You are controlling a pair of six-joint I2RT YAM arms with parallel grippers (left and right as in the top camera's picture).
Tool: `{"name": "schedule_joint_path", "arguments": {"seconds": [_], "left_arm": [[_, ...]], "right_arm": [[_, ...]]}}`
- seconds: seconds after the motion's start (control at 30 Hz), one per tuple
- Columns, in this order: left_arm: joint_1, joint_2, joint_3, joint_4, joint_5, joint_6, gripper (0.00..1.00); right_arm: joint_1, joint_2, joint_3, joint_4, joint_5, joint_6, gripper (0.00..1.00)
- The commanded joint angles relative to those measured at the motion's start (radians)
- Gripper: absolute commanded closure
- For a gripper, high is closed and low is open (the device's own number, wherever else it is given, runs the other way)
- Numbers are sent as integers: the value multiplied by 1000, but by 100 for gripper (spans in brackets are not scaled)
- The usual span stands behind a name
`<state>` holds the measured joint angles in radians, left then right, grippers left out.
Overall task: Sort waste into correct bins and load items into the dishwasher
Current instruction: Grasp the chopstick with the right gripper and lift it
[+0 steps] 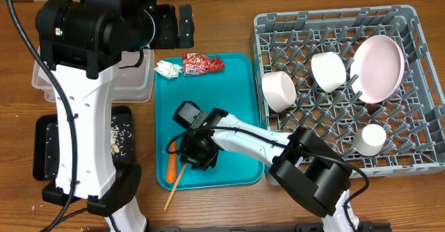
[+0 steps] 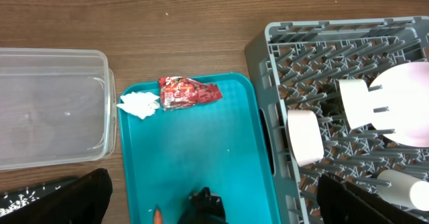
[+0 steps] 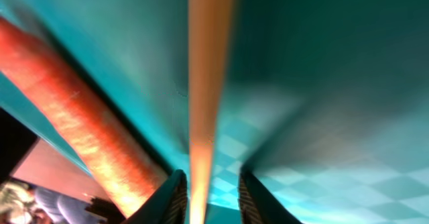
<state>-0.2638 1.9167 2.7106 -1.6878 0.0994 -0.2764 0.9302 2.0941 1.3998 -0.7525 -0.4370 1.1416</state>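
Note:
My right gripper is down on the teal tray. In the right wrist view its fingers straddle a wooden chopstick, with a gap left on one side. The orange carrot lies just beside it. From overhead the carrot and the chopstick lie at the tray's front left corner. The white tissue and red wrapper lie at the tray's far edge. My left gripper hovers open and empty above them. The grey dish rack holds a plate, two bowls and a cup.
The clear tub stands left of the teal tray, partly under my left arm. The black tray with beige scraps lies at the front left. The dish rack stands close against the teal tray's right side.

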Motion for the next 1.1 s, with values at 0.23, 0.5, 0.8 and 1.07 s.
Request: {"name": "schedule_joint_path", "arguments": {"seconds": [0.23,0.5,0.8,1.07], "left_arm": [[2,-6,5,-2,-10,26,0],[2,-6,5,-2,-10,26,0],[2,-6,5,-2,-10,26,0],[2,-6,5,-2,-10,26,0]], "right_arm": [[-74,55,-14,-193,240,-161,82],[-142,53,24,-294,246,-217,86],[-180,-39,232,-402,272,-394,87],[-182,-110,425,-495,285,-496,92]]}}
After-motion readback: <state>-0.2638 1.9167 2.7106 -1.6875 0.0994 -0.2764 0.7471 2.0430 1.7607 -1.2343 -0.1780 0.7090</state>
